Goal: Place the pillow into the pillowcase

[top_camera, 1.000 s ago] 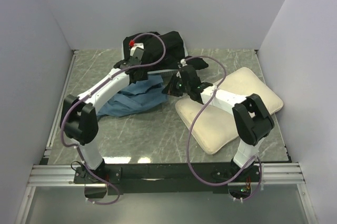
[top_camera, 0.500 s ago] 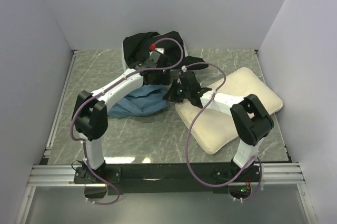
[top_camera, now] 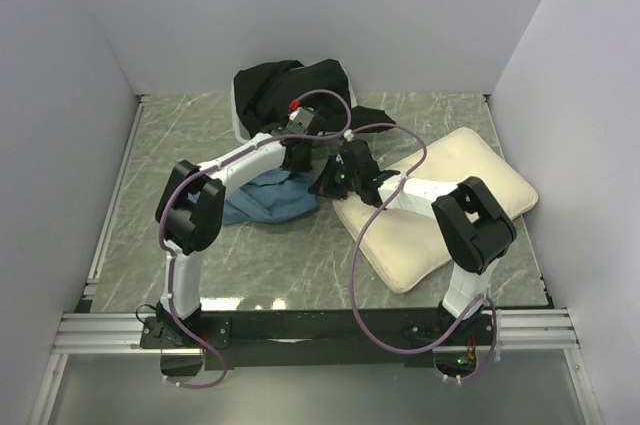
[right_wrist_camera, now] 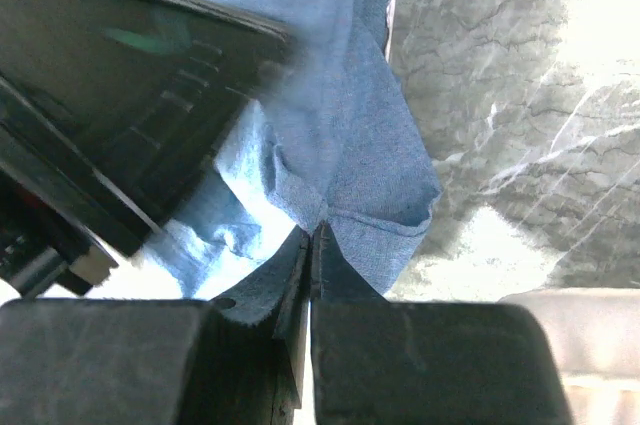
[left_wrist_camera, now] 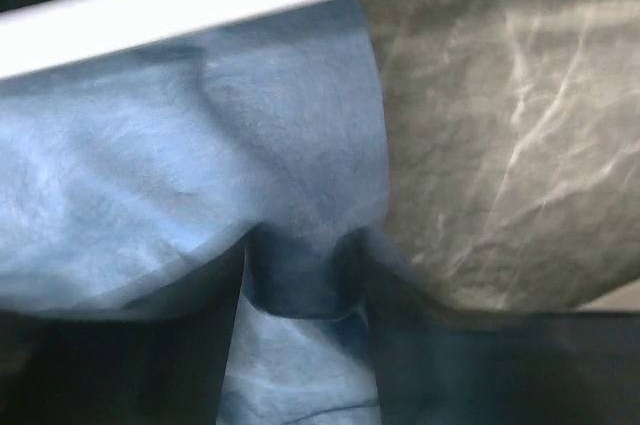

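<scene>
Slate-blue cloth of the pillowcase (top_camera: 262,203) is lying bunched on the bench (top_camera: 165,150), just beside the pillow (top_camera: 440,210), which is resting bare and wholly outside it. Opening the sack's mouth looks to be the step in hand. The right hand (right_wrist_camera: 312,235) is pinching a hemmed corner, its jaws fully closed. The left hand (left_wrist_camera: 300,290) is standing part open around a fold of the same cloth, not visibly clamping it. Next, that hand probably needs to close on one layer only, so the pair can draw the mouth apart. Both arms are reaching forward and inward, wrists nearly meeting over the cloth's pillow-side edge.
</scene>
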